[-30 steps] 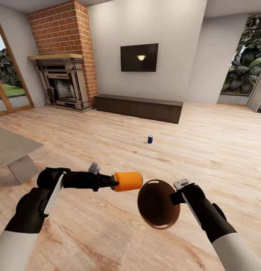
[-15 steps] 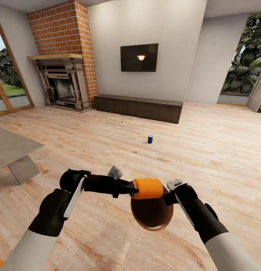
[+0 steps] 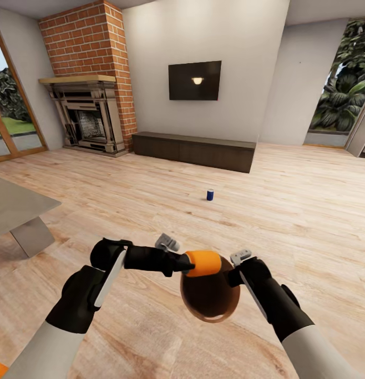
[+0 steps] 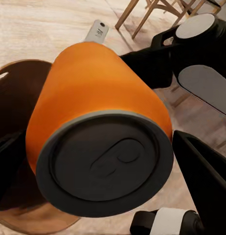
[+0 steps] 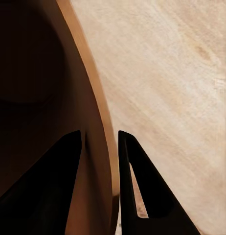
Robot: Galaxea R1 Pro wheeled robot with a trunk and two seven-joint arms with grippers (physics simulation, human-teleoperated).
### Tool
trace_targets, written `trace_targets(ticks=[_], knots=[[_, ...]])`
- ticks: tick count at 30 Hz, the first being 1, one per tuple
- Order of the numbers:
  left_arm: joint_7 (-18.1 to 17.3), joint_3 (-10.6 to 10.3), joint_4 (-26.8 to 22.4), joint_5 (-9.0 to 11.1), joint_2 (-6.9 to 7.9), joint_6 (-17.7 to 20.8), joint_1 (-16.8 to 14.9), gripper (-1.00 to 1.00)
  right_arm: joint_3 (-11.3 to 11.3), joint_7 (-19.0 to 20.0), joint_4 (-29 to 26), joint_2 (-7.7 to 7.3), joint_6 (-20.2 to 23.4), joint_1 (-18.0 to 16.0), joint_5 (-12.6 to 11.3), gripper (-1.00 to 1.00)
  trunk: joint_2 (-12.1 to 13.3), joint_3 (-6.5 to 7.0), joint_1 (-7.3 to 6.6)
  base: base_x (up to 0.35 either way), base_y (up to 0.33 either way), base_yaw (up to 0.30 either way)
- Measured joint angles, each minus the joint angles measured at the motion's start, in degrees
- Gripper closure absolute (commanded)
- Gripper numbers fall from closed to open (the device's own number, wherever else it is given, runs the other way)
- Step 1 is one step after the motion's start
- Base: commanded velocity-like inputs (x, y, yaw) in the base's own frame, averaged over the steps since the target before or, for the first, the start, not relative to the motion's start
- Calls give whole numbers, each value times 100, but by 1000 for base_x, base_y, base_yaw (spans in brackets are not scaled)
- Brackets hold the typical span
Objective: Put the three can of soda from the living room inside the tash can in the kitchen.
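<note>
1. Orange can (image 4: 93, 103): smooth matt body, dull grey metal-look end.
2. Bin (image 3: 210, 297): smooth coppery-brown interior.
3. Floor (image 3: 287, 210): pale wood planks, faint sheen.
4. Fireplace (image 3: 93, 39): rough red brick.

Light wood floor (image 3: 287, 210), brick fireplace (image 3: 90, 79), wall TV (image 3: 195, 80), long dark cabinet (image 3: 195, 150)

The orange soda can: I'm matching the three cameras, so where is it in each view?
Head view: the orange soda can with a grey top lies sideways at lower centre, over the bin's mouth.
Left wrist view: same can, its grey end towards the camera.
Right wrist view: not in it.
Shared landmark: the round bin's coppery brown inside.
</note>
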Motion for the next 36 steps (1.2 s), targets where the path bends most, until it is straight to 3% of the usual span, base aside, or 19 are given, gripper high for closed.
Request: trace_targets(ticks=[1, 3, 13, 23, 36], knots=[[293, -33, -4, -18, 7, -11, 4, 100, 17, -4, 4, 4, 0, 0, 7, 100, 0, 0, 0, 0, 0, 0], [435, -102, -8, 32, 6, 10, 6, 100, 24, -3, 6, 6, 1, -1, -42, 100, 0, 0, 0, 0, 0, 0], [839, -313, -10, 37, 4, 11, 7, 100, 30, -4, 8, 7, 1, -8, -48, 100, 0, 0, 0, 0, 0, 0], [1004, -708, 6, 31, -9, 12, 7, 100, 27, -4, 32, 7, 1, -23, -37, 100, 0, 0, 0, 0, 0, 0], [1339, -824, 288, 22, -20, 8, 7, 100, 25, -5, 34, 44, 1, -82, -23, 100, 0, 0, 0, 0, 0, 0]])
